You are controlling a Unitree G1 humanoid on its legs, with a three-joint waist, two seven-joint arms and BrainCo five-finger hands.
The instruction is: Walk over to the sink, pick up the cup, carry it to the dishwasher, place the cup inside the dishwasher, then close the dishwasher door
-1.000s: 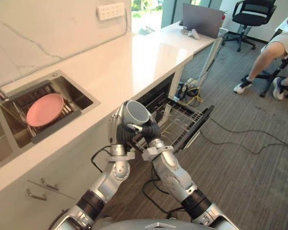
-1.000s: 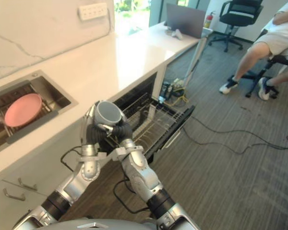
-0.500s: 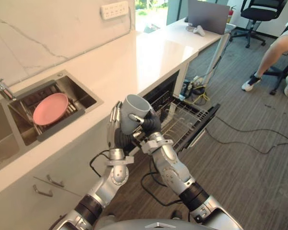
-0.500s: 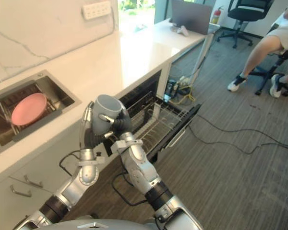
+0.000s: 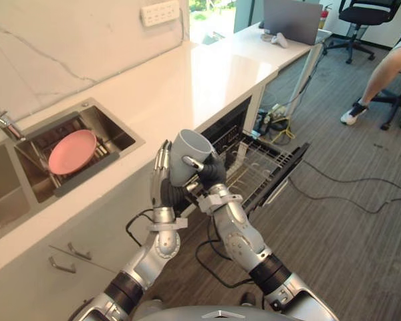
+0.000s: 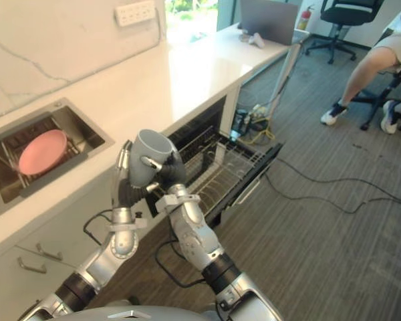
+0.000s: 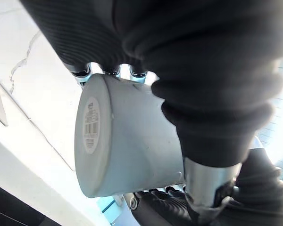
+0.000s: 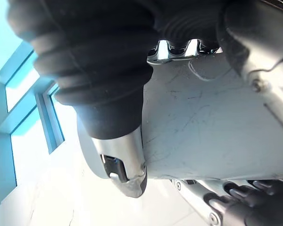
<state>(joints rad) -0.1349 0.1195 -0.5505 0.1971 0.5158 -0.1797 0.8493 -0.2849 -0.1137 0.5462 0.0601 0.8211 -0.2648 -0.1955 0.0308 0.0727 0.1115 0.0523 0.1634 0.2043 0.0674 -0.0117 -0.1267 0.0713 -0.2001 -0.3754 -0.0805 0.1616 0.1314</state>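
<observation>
A white stone countertop point(image 5: 207, 80) runs along my left, and a seated person's bare leg point(image 5: 381, 70) shows far off across the grey carpet. The open dishwasher's pulled-out wire rack point(image 5: 257, 167) lies just beyond my hands, above its lowered dark door point(image 5: 285, 175). My left hand point(image 5: 162, 182) and right hand point(image 5: 212, 175) meet at chest height, fingers of the right curled round the pale grey cylindrical cup point(image 5: 186, 158), mouth tilted upward. The steel sink point(image 5: 117, 137), back left, holds a round pink plate point(image 5: 71, 151).
</observation>
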